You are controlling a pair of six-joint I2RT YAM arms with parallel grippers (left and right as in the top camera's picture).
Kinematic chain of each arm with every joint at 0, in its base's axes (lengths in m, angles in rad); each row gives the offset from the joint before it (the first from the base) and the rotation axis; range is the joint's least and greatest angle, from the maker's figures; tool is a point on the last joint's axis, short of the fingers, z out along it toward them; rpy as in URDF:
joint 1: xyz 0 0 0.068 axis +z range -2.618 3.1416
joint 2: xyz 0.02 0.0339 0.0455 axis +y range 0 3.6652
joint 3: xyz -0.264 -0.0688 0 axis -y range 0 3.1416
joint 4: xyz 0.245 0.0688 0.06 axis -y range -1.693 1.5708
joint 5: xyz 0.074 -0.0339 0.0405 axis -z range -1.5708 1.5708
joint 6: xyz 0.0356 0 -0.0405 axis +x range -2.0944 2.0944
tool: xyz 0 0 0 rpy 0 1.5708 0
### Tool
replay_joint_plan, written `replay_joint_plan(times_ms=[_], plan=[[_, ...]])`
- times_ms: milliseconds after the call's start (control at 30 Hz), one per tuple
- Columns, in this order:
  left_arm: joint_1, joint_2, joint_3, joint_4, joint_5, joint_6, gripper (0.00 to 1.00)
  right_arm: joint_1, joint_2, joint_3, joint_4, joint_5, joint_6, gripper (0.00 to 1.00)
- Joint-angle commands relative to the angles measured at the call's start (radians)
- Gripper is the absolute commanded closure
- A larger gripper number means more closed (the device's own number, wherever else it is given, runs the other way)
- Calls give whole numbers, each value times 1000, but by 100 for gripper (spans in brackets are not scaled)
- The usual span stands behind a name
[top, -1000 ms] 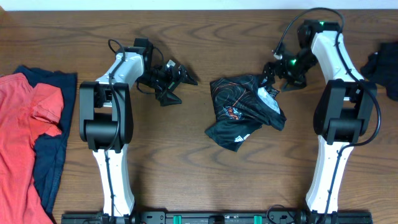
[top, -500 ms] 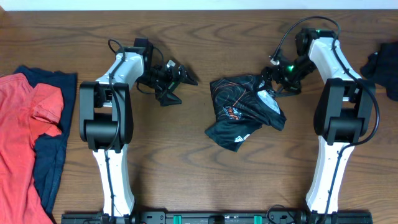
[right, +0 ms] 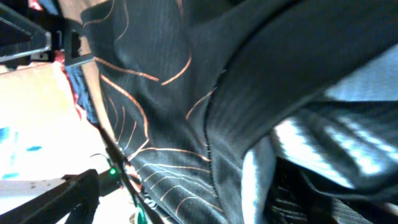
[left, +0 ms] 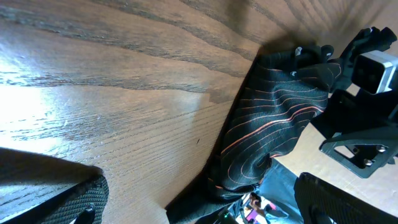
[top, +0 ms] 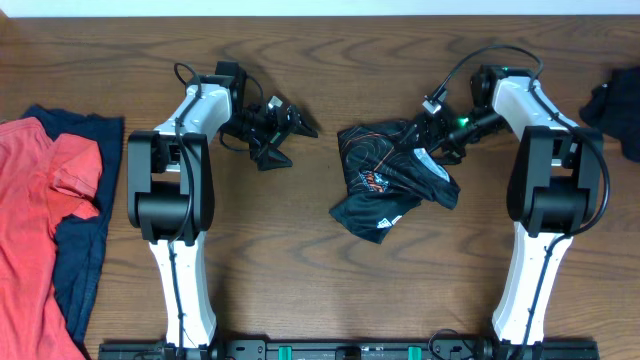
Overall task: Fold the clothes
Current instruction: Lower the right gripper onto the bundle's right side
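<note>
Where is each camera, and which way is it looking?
Overhead: above the table, looking straight down; shows left arm, right arm, black jersey, red top and navy top.
Left wrist: low on the left arm, looking across the wood toward the jersey; one finger of its tool shows bottom left.
Right wrist: on the right arm, very close to the jersey; fabric fills the view.
Shared: all three see the jersey.
</note>
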Motion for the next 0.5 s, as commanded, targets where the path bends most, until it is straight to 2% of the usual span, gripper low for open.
replay_joint_plan(times_ms=[0,133,400,467], plan=[[0,70,-40,-9,-173,26,2,30,39,-44,15,88,-29,7],[0,70,-40,-8,-140,27,2,50,39,-48,21,88,-32,8],[0,70,-40,-9,-132,32,2,107,39,-48,51,89,-27,22],[0,70,-40,-9,-129,34,2,117,39,-48,64,92,-7,23]])
